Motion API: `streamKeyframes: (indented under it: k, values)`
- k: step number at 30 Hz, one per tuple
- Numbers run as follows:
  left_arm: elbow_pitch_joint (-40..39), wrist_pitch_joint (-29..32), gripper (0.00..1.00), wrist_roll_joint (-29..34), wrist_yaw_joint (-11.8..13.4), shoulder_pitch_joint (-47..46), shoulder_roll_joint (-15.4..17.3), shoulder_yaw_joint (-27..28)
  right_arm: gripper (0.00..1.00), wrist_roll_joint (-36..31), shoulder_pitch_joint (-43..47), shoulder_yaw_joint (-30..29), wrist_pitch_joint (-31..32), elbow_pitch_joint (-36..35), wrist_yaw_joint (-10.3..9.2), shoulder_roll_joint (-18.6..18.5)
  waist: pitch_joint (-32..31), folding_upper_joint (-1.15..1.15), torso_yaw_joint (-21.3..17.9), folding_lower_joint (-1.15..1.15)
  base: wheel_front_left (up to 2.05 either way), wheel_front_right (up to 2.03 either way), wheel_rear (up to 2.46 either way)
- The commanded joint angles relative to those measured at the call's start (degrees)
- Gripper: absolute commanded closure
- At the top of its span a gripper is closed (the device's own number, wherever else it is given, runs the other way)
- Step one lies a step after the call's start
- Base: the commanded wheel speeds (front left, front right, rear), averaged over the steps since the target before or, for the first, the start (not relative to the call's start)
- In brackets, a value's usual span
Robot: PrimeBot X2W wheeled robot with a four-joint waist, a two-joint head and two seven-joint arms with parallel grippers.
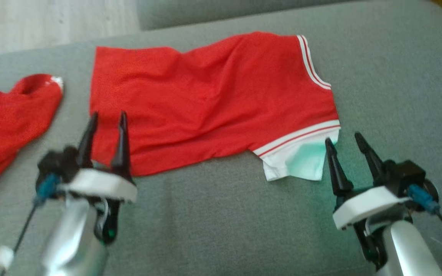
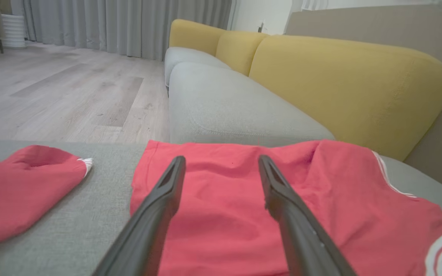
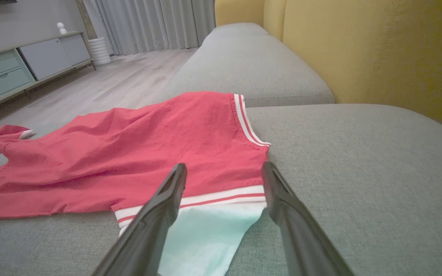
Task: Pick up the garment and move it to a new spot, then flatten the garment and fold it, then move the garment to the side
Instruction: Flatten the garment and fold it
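Note:
A red garment (image 1: 205, 99) with white-striped trim and a white sleeve end lies spread and wrinkled on the grey sofa seat (image 1: 213, 214); it also shows in the left wrist view (image 2: 225, 214) and the right wrist view (image 3: 136, 161). My left gripper (image 1: 107, 120) is open at the garment's near left corner, with nothing between its fingers (image 2: 167, 191). My right gripper (image 1: 343, 140) is open just right of the white sleeve end (image 1: 297, 161), holding nothing.
A second red cloth (image 1: 10, 122) lies bunched at the seat's left edge. Yellow back cushions (image 2: 343, 84) rise behind the seat. Another grey seat (image 3: 251, 65) continues beyond, with wooden floor (image 2: 60, 92) past the far edge. Bare seat fabric lies in front.

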Motion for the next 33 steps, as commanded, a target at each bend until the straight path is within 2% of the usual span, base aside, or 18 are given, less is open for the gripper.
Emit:
streamKeyframes:
  k: [1,5,10,16,20,28,33]
  values:
    - [-4.13,-0.64,0.0,0.71,0.49,0.86,0.73,3.13,0.0,-0.29,-0.13,1.01,0.42,-2.37,-0.04,-0.04,-1.92,0.0,1.42,0.01,0.0,0.0,0.0]
    - [-12.77,-0.68,0.0,3.42,1.57,9.57,-1.28,6.6,0.0,-0.32,1.25,0.64,1.58,-3.05,-0.04,-0.04,-3.42,0.0,2.01,0.01,0.0,0.0,0.0]
    - [-18.9,-0.69,0.0,5.59,2.52,17.97,-2.84,11.24,0.0,-0.18,2.86,-0.13,2.7,-3.89,-0.04,-0.04,-4.53,0.0,2.71,0.01,0.0,0.0,0.0]
    - [-20.95,-0.69,0.0,8.03,1.77,20.89,-3.15,12.67,0.0,-0.11,3.44,-1.45,3.97,-4.69,-0.04,-0.04,-4.42,0.0,3.61,0.01,0.0,0.0,0.0]
    - [-21.68,-0.69,0.0,9.01,1.34,20.25,-3.58,12.96,0.0,0.68,0.69,-2.75,6.72,-3.71,-0.04,-0.04,-2.83,0.0,4.22,0.01,0.0,0.0,0.0]
    - [-22.38,-0.7,0.0,10.55,0.36,16.74,-4.37,12.19,0.0,0.04,-12.28,-8.57,18.08,5.78,-0.04,-0.2,1.83,0.0,6.66,0.01,0.0,0.0,0.0]
    - [-22.04,-0.7,0.0,10.92,-0.12,14.84,-4.91,11.44,0.0,-2.14,-18.65,-13.72,21.62,14.02,-0.04,-0.17,4.11,0.0,8.88,0.01,0.0,0.0,0.0]
